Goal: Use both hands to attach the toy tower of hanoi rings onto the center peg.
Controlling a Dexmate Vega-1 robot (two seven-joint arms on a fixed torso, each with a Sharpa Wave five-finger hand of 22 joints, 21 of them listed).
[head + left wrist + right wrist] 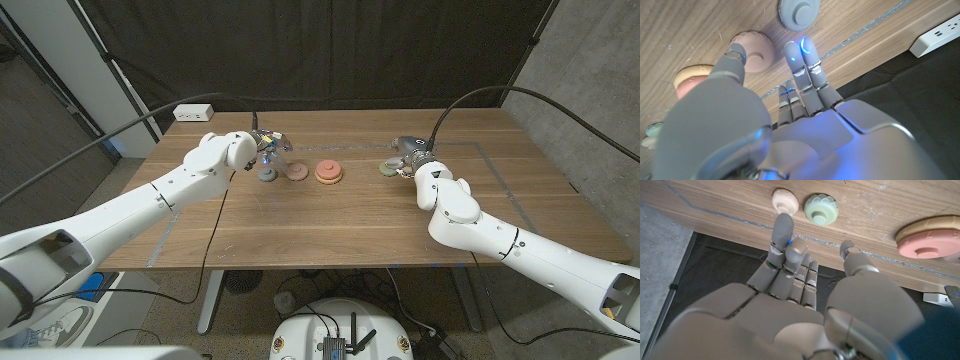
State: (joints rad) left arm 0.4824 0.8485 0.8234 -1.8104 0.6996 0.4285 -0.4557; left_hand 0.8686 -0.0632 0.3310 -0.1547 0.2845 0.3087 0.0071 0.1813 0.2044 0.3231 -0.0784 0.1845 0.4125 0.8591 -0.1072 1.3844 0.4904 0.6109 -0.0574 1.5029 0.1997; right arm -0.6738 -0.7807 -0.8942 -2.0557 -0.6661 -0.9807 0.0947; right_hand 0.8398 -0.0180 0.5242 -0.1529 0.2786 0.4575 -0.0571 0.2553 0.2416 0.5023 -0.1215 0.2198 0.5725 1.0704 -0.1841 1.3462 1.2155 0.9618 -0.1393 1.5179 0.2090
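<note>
Head view: peg base point(329, 173) carries pink over yellow rings; both hands' fingers hold nothing, loosely apart.

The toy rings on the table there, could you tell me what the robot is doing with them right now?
The robot is stacking toy rings, and neither hand holds one yet. The stack at the table's middle carries a yellow disc with a pink one on top. The left hand hovers over a grey-blue ring, with a pink ring beside it. The right hand is over a green ring and a small cream ring.
</note>
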